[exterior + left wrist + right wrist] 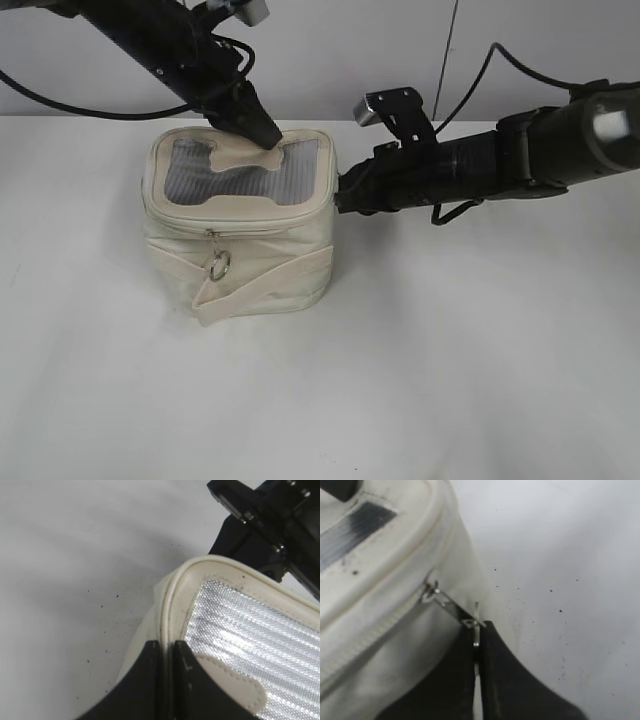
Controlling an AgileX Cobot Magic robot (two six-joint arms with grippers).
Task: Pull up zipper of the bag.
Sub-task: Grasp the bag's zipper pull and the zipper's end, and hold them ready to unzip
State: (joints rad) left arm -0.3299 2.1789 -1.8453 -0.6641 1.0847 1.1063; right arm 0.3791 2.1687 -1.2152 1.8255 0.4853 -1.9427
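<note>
No readable text, label, brand or number on bag (240, 235) or elsewhere.

A white table (480, 380) fills the lower and middle part of the exterior frame, its surface plain with faint shadows. Small dark specks dot it in both wrist views. A pale grey wall (330, 55) runs across the top, a thin vertical seam right of centre.

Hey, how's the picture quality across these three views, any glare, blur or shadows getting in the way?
Exterior view: even, soft light, mild shadow under the bag, fairly sharp. Left wrist view: strong glare on the lid's grey panel, the left hand dark and soft at the bottom. Right wrist view: the right hand is a blurred black mass, yet the metal zipper pull it pinches stays readable.
</note>
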